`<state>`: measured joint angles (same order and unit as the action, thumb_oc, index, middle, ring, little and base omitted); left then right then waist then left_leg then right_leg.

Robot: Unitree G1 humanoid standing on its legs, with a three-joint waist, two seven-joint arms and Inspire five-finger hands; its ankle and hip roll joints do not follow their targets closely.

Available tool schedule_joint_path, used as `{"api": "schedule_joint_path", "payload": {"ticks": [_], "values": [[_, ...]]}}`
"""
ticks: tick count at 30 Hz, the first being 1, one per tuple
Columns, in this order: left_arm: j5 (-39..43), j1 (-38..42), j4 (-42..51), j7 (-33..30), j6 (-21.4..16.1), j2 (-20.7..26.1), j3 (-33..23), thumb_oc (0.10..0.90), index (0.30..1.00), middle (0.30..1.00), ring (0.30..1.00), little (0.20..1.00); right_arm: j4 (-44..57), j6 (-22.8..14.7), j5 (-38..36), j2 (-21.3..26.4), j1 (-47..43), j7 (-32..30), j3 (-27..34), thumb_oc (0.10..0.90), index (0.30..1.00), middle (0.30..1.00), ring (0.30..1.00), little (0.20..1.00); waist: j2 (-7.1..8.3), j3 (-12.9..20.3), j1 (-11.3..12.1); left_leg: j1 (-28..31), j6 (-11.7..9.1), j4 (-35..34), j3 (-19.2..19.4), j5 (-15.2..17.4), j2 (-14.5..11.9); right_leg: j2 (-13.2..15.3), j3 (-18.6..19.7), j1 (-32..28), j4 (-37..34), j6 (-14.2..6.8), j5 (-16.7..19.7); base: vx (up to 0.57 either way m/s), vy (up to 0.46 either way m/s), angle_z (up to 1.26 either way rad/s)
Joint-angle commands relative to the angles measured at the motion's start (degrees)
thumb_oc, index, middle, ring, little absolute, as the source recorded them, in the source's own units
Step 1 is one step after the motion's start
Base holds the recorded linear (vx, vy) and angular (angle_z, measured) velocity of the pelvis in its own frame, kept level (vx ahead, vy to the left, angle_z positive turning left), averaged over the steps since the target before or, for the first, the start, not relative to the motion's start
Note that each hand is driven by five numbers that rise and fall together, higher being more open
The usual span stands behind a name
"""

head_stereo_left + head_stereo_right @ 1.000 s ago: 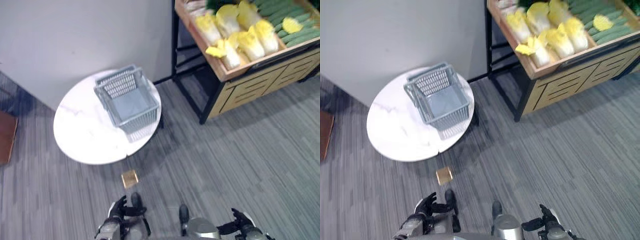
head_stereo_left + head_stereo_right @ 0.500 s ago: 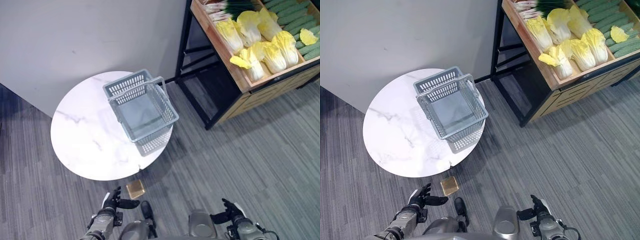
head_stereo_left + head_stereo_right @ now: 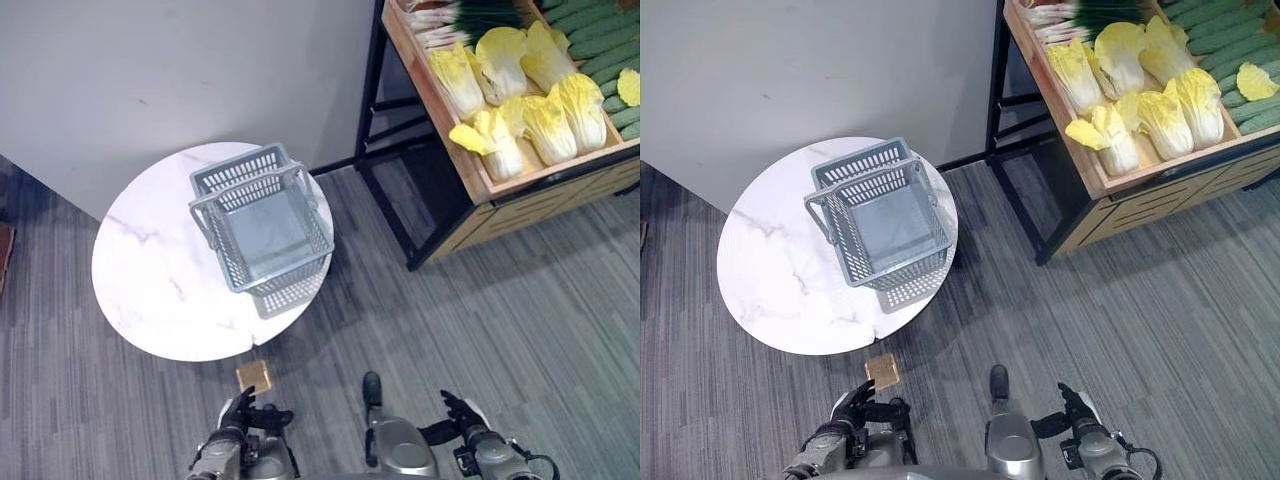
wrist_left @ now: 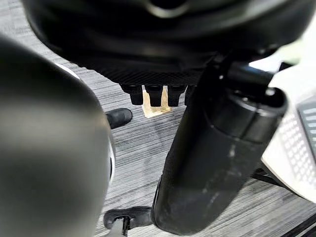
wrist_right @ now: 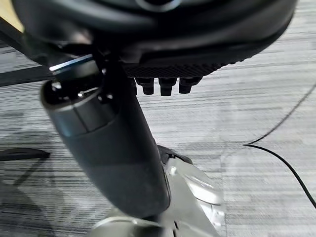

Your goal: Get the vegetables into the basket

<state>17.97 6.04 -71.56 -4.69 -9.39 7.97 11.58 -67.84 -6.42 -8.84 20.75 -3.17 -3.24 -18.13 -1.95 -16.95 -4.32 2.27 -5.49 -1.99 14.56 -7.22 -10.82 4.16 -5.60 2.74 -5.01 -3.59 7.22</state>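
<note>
An empty grey plastic basket (image 3: 262, 226) with its handle up stands on a round white marble table (image 3: 150, 290). Several yellow-white napa cabbages (image 3: 520, 95) lie in a wooden produce stand (image 3: 520, 200) at the upper right, with cucumbers (image 3: 600, 40) beside them and green onions (image 3: 460, 15) behind. My left hand (image 3: 240, 415) hangs a little above table height, well short of the table, fingers relaxed and holding nothing. My right hand (image 3: 460, 415) hangs at about the same height on the other side, well short of the stand, also open and empty; its thumb (image 5: 108, 143) sticks out over grey carpet.
A pale wall (image 3: 150, 70) runs behind the table. The stand rests on a black metal frame (image 3: 385, 190) between table and produce. A small brass floor plate (image 3: 254, 376) lies in the grey carpet just before the table. Open carpet spreads to the right.
The whole picture has shifted as the camera moved, so table and stand sit differently in view. Both hands stay above table height and empty.
</note>
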Motion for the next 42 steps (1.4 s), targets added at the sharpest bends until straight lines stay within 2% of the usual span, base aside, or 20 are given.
{"api": "schedule_joint_path", "payload": {"ticks": [1, 4, 5, 7, 9, 12, 13, 14, 15, 16, 18, 21, 25, 27, 28, 29, 34, 42], "values": [[-1.51, 0.06, -1.62, -0.61, -1.28, 3.14, 0.15, 0.900, 1.000, 1.000, 1.000, 1.000, -0.15, -1.43, 0.34, -0.21, 0.81, -0.66, 0.01, 0.900, 1.000, 1.000, 1.000, 1.000, 3.20, 0.93, -0.91, 1.79, -1.14, 1.35, 0.47, 8.37, 3.56, 4.62, 2.96, -1.17, 3.52, -4.03, -5.95, 0.05, -0.055, 0.01], [-1.96, -0.46, -1.65, -1.20, -1.36, 3.15, -0.09, 0.900, 1.000, 1.000, 1.000, 1.000, 3.14, -2.47, 0.69, 1.45, 0.69, -2.14, 1.05, 0.900, 1.000, 1.000, 1.000, 1.000, 3.15, 1.58, -1.27, 2.78, -1.33, 0.73, 0.90, 8.34, 3.46, 4.44, 3.07, -2.37, 2.24, -4.02, -5.69, 0.04, -0.017, 0.01], [-2.36, -0.79, -1.38, -1.51, -1.39, 3.19, -0.16, 0.900, 1.000, 1.000, 1.000, 1.000, 7.55, -2.93, 2.88, 3.31, 0.76, -3.04, 0.70, 0.900, 1.000, 1.000, 1.000, 1.000, 3.28, 1.74, -1.41, 3.11, -1.35, 0.39, 1.08, 8.33, 3.49, 4.32, 3.26, -2.64, 1.84, -4.11, -5.52, 0.00, 0.000, 0.00], [-3.10, -1.83, 0.04, -1.35, -1.52, 3.48, -0.91, 0.900, 1.000, 1.000, 1.000, 1.000, 21.77, -3.98, 9.46, 8.83, 2.53, -3.33, 0.03, 0.900, 1.000, 1.000, 1.000, 1.000, 3.45, 1.98, -1.81, 3.86, -1.33, -0.49, 1.58, 8.34, 3.52, 4.27, 3.57, -2.84, 1.61, -4.36, -5.23, 0.00, 0.000, 0.00], [-4.50, -3.19, 1.34, -0.73, -1.44, 3.88, -1.42, 0.900, 1.000, 1.000, 1.000, 1.000, 35.55, -5.53, 16.80, 16.82, 4.38, -2.38, -0.09, 0.900, 1.000, 1.000, 1.000, 1.000, 3.47, 2.03, -2.11, 4.76, -1.23, -1.43, 1.85, 8.42, 3.50, 4.27, 3.96, -2.95, 1.72, -4.76, -5.15, 0.02, 0.026, -0.16], [-6.08, -3.63, 0.97, -0.06, -1.20, 4.37, -3.16, 0.900, 1.000, 1.000, 1.000, 1.000, 54.75, -7.51, 27.02, 28.82, 4.92, -0.19, 2.15, 0.900, 1.000, 1.000, 1.000, 1.000, 3.84, 2.71, -2.48, 5.81, -1.09, -2.67, 2.54, 8.67, 3.51, 4.28, 4.46, -2.62, 1.94, -5.27, -4.90, 0.02, 0.039, -0.21], [-6.73, -3.88, 0.62, 0.34, -0.99, 4.47, -4.20, 0.900, 1.000, 1.000, 1.000, 1.000, 65.50, -9.24, 31.53, 34.10, 5.56, 0.63, 4.83, 0.900, 1.000, 1.000, 1.000, 1.000, 4.07, 3.20, -2.64, 6.08, -1.03, -3.01, 2.84, 8.61, 3.58, 4.23, 4.61, -2.44, 1.91, -5.36, -4.65, 0.04, 0.045, -0.16], [-7.21, -4.01, 0.23, 0.45, -0.87, 4.42, -4.61, 0.900, 1.000, 1.000, 1.000, 1.000, 71.63, -10.15, 33.54, 36.86, 5.70, 1.18, 6.35, 0.900, 1.000, 1.000, 1.000, 1.000, 4.05, 3.42, -2.54, 6.41, -1.06, -3.01, 2.94, 9.02, 3.48, 4.28, 4.53, -2.79, 1.82, -5.56, -4.82, 0.02, 0.024, -0.12], [-7.24, -3.94, 0.21, 0.45, -0.88, 4.36, -4.54, 0.900, 1.000, 1.000, 1.000, 1.000, 72.04, -10.01, 33.46, 36.94, 6.12, 1.39, 6.81, 0.900, 1.000, 1.000, 1.000, 1.000, 4.02, 3.51, -2.44, 6.15, -1.06, -3.01, 2.94, 8.76, 3.49, 4.29, 4.56, -2.54, 1.80, -5.50, -4.59, 0.02, 0.022, -0.07], [-8.20, -3.97, -0.19, 0.54, -0.55, 4.37, -4.77, 0.900, 1.000, 1.000, 1.000, 1.000, 78.32, -10.93, 33.49, 39.38, 3.62, 1.87, 7.63, 0.900, 1.000, 1.000, 1.000, 1.000, 4.15, 3.92, -1.96, 6.36, -0.96, -3.01, 2.91, 8.95, 3.54, 4.37, 4.45, -2.83, 1.69, -5.61, -4.55, 0.00, 0.000, 0.00], [-8.42, -3.83, -0.36, 0.44, -0.45, 4.31, -4.55, 0.900, 1.000, 1.000, 1.000, 1.000, 78.94, -10.91, 32.69, 39.11, 2.48, 1.53, 7.42, 0.900, 1.000, 1.000, 1.000, 1.000, 4.13, 4.18, -1.53, 6.26, -0.90, -3.01, 2.79, 9.00, 3.59, 4.46, 4.22, -2.90, 1.59, -5.65, -4.47, 0.00, 0.000, 0.00], [-8.77, -3.61, -0.55, -0.02, -0.22, 4.28, -3.75, 0.900, 1.000, 1.000, 1.000, 1.000, 80.86, -10.66, 32.50, 39.11, -6.00, 0.15, 3.01, 0.900, 1.000, 1.000, 1.000, 1.000, 4.18, 4.50, -0.09, 6.01, -0.70, -3.01, 1.99, 9.10, 3.73, 4.79, 3.39, -3.44, 1.23, -5.70, -4.38, 0.01, -0.007, 0.05], [-8.93, -3.30, -1.21, -0.97, 0.12, 4.12, -2.08, 0.900, 1.000, 1.000, 1.000, 1.000, 78.50, -9.18, 32.16, 34.73, -19.32, -2.69, -3.95, 0.900, 1.000, 1.000, 1.000, 1.000, 4.07, 4.60, 2.04, 5.70, -0.55, -3.01, 1.08, 9.04, 3.96, 5.16, 2.66, -3.98, 0.78, -5.66, -4.29, 0.01, -0.003, 0.19], [-8.66, -3.29, -1.02, -1.63, -0.01, 3.99, -1.08, 0.900, 1.000, 1.000, 1.000, 1.000, 74.83, -8.08, 31.17, 31.63, -26.26, -3.95, -7.74, 0.900, 1.000, 1.000, 1.000, 1.000, 3.93, 4.38, 3.14, 5.41, -0.53, -3.01, 0.66, 8.92, 3.99, 5.39, 2.18, -4.29, 0.63, -5.57, -4.36, -0.01, -0.005, 0.15], [-7.86, -3.39, -0.78, -2.20, -0.20, 3.83, -0.18, 0.900, 1.000, 1.000, 1.000, 1.000, 70.59, -7.00, 30.82, 29.78, -33.13, -5.66, -10.97, 0.900, 1.000, 1.000, 1.000, 1.000, 3.89, 3.93, 4.20, 4.97, -0.55, -3.01, 0.17, 8.76, 4.04, 5.59, 1.68, -4.24, 0.54, -5.48, -4.30, -0.02, -0.009, 0.17], [-7.83, -3.34, -0.77, -2.21, -0.19, 3.76, -0.37, 0.900, 1.000, 1.000, 1.000, 1.000, 70.15, -7.07, 30.83, 29.64, -33.72, -5.86, -11.47, 0.900, 1.000, 1.000, 1.000, 1.000, 3.86, 3.87, 3.99, 4.94, -0.55, -3.01, 0.15, 8.75, 4.05, 5.60, 1.68, -4.21, 0.55, -5.48, -4.30, -0.03, -0.008, 0.18], [-5.11, -2.39, -0.24, -3.94, -1.25, 4.01, 1.65, 0.900, 1.000, 1.000, 1.000, 1.000, 54.85, -4.12, 29.34, 25.28, -47.78, -10.08, -17.05, 0.900, 1.000, 1.000, 1.000, 1.000, 3.37, 1.79, 6.17, 1.63, -0.83, -3.01, -1.53, 7.24, 3.89, 5.80, 0.45, -2.24, 0.74, -5.27, -3.81, -0.07, -0.011, 0.18], [-2.87, -0.55, 0.65, -4.67, -2.32, 5.00, 4.86, 0.900, 1.000, 1.000, 1.000, 1.000, 39.17, -1.89, 29.22, 21.93, -59.79, -14.26, -20.98, 0.900, 1.000, 1.000, 1.000, 1.000, 2.47, -0.04, 7.96, -2.98, -1.48, -3.01, -3.87, 5.44, 3.24, 5.74, -1.35, 0.98, 1.14, -5.14, -3.28, -0.06, -0.010, 0.19]]}}
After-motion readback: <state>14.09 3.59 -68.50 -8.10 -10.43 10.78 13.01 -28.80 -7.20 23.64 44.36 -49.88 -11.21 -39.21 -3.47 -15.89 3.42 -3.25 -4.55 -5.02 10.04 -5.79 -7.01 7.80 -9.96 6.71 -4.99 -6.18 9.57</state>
